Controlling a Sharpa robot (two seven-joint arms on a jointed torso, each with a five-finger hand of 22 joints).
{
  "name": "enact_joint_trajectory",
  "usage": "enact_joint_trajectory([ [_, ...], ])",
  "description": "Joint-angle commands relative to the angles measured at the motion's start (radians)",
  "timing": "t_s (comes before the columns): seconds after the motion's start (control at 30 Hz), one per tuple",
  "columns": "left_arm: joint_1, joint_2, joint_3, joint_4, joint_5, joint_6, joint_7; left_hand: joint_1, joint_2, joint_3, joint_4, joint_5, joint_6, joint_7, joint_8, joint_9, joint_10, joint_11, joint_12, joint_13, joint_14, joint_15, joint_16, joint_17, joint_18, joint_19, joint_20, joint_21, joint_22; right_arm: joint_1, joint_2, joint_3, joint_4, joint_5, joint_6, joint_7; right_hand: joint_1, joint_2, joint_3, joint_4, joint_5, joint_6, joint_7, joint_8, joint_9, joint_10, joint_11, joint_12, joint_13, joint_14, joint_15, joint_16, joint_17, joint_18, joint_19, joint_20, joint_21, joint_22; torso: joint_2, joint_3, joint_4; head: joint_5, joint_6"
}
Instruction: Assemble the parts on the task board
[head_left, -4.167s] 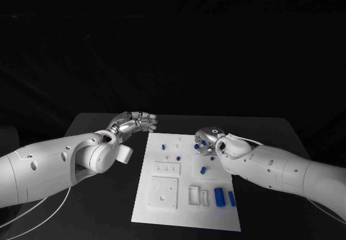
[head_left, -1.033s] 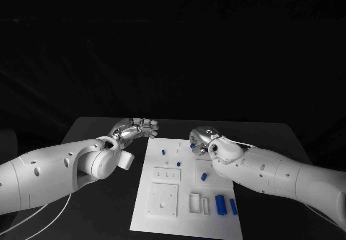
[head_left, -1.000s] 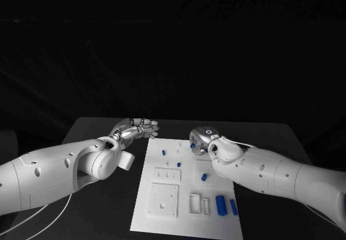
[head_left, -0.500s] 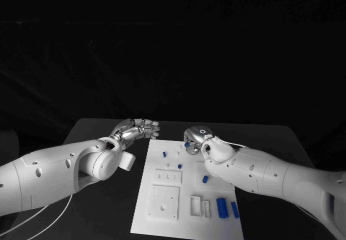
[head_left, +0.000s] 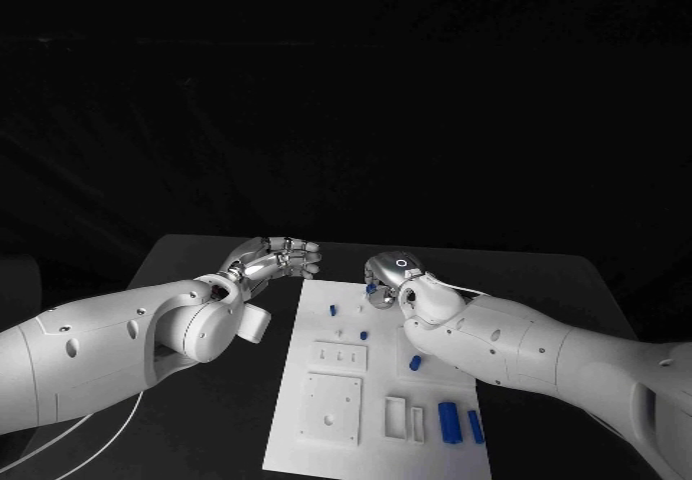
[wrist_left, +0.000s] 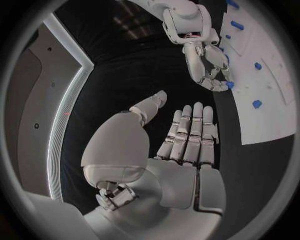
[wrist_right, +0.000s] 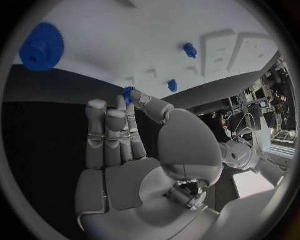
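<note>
the right hand hovers over the far end of the task board, and in the right wrist view it pinches a small blue gear between its thumb and a fingertip, the other fingers curled beside it. the left wrist view shows the same pinch from across the table, with a speck of blue at the fingertips. the gear sits just above the board's far edge, not yet seated on anything that can be made out.

the left hand rests off the board's far left corner above the black table, holding nothing, fingers loosely together and a little curled in the head view, straight and side by side in its own wrist view.

further out, a larger blue gear lies flat on the board, and 2 little blue pegs stand close to the raised white blocks. at the near end 2 blue bars lie side by side.

the pinched gear looks like light, stiff plastic, probably slick on the flat faces and toothed round the rim. holding it by the rim across its width seems the safe way, since the teeth give purchase; a light squeeze should do, as a part this small could easily pop out or tilt when pressed onto a peg.
</note>
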Motion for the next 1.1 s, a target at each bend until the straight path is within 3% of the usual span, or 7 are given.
enact_joint_trajectory([
  [0.03, 0.003, 0.001, 0.001, 0.005, -0.007, 0.009, 0.01, -0.009, 0.0, 0.0, -0.004, -0.005, -0.004, 0.003, -0.006, 0.002, 0.004, -0.004, -0.004, -0.001, -0.004, 0.001, -0.007, 0.0, 0.007, -0.01, 0.0, 0.003, -0.002, 0.004, 0.005, 0.0, 0.002, -0.015, -0.01, 0.004, -0.005, -0.003, 0.007, 0.0, 0.0, 0.007, -0.003, 0.005, 0.001, 0.013, 0.008, -0.002, 0.002, -0.012, -0.009, 0.005, -0.001, 0.068, -0.002, -0.007, 0.006, 0.023, 0.01, -0.0039, 0.0063, -0.003, 0.004],
  [0.63, 0.005, 0.007, 0.001, 0.0, -0.007, 0.01, 0.009, -0.01, 0.0, 0.001, -0.005, -0.005, -0.003, 0.003, -0.006, 0.002, 0.005, -0.004, -0.004, -0.001, -0.005, 0.001, -0.007, 0.001, 0.007, -0.01, 0.0, 0.004, -0.002, 0.005, 0.005, 0.0, 0.0, -0.013, -0.001, 0.0, -0.005, -0.004, 0.009, 0.0, 0.002, 0.008, -0.003, 0.004, 0.001, 0.013, 0.008, -0.003, 0.004, -0.011, -0.009, 0.005, -0.002, 0.068, -0.002, -0.007, 0.008, 0.023, 0.026, -0.0106, 0.0111, -0.006, 0.003],
  [1.1, 0.005, 0.008, 0.001, -0.001, -0.007, 0.01, 0.009, -0.011, 0.0, 0.001, -0.006, -0.005, -0.003, 0.002, -0.007, 0.003, 0.005, -0.004, -0.005, -0.001, -0.005, 0.001, -0.008, 0.001, 0.006, -0.01, 0.0, 0.004, -0.002, 0.005, 0.006, 0.0, -0.002, -0.015, 0.017, 0.0, -0.006, -0.004, 0.01, 0.0, 0.005, 0.008, -0.003, 0.003, 0.001, 0.013, 0.008, -0.005, 0.005, -0.012, -0.009, 0.006, -0.003, 0.068, -0.003, -0.008, 0.01, 0.023, 0.026, -0.0093, 0.0127, -0.007, 0.0],
])
